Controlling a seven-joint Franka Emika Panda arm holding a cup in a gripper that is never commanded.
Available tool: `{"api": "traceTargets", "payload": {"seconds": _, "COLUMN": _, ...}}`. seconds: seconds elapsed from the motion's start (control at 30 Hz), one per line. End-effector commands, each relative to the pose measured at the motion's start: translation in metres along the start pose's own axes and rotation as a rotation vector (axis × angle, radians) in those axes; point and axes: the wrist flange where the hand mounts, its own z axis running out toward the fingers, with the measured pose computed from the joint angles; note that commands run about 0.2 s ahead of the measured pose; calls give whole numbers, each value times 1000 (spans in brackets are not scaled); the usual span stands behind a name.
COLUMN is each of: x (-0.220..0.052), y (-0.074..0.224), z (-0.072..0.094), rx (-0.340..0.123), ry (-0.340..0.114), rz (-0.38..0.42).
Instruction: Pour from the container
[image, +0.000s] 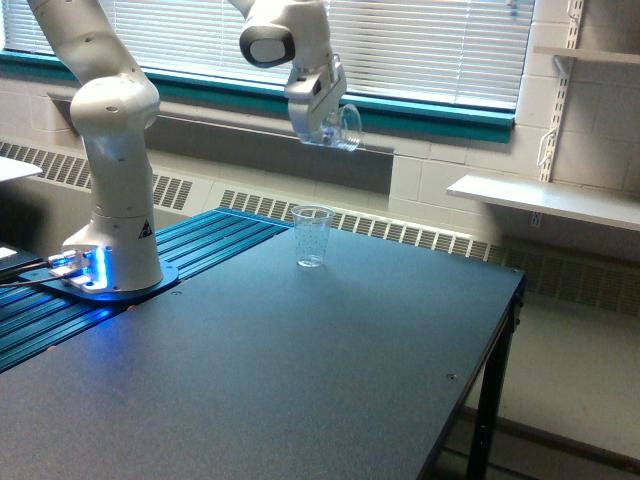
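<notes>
Cup, clear and hard to make out against the blinds, sits pinched in the jaws, tilted; any contents cannot be seen. The arm's upper part is cut off, its wrist bent downward. Below the jaws, a taller speckled cup stands on the tabletop.

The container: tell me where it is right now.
In the exterior view the container is held in the gripper in mid-air before the window blinds, above and slightly to the view's right of the speckled cup standing on the table.

Clear plastic container; matt table
</notes>
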Motion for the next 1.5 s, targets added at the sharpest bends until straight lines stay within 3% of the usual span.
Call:
{"api": "traceTargets", "payload": {"seconds": 0.03, "x": -6, "y": 19, "z": 12, "rx": -18, "ry": -30, "rz": 45}}
{"api": "traceTargets", "payload": {"seconds": 0.33, "x": 13, "y": 48, "z": 31, "rx": -54, "ry": -82, "rz": 140}}
{"api": "traceTargets", "payload": {"seconds": 0.67, "x": 42, "y": 72, "z": 40, "rx": -80, "ry": -114, "rz": 246}}
{"api": "traceTargets", "payload": {"seconds": 1.07, "x": 15, "y": 91, "z": 57, "rx": -135, "ry": -188, "rz": 271}}
{"api": "traceTargets", "payload": {"seconds": 1.3, "x": 7, "y": 85, "z": 54, "rx": -126, "ry": -225, "rz": 291}}
{"api": "traceTargets", "payload": {"seconds": 1.5, "x": 13, "y": 77, "z": 47, "rx": -107, "ry": -232, "rz": 312}}
